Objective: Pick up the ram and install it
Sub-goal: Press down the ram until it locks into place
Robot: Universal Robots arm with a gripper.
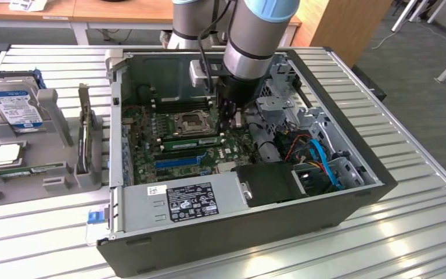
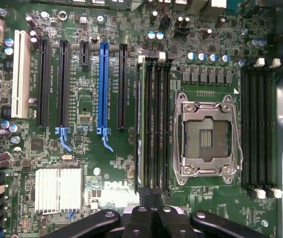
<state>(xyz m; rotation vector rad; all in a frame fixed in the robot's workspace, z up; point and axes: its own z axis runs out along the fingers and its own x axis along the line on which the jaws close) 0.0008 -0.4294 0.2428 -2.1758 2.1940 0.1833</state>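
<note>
Your hand (image 2: 151, 208) is clenched just above the memory slots (image 2: 152, 124) beside the empty processor socket (image 2: 206, 135). The ram (image 2: 140, 124) seems already seated in one slot. Next, you need to confirm both latches are locked.

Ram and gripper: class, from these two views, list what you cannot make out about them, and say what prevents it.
1. Exterior view: the fingertips of the gripper, dark and blurry against the dark board.
2. Wrist view: whether the ram is fully seated, because it is seen edge-on from above.
3. Wrist view: whether the gripper touches the ram, because its own fingers cover that end.
</note>
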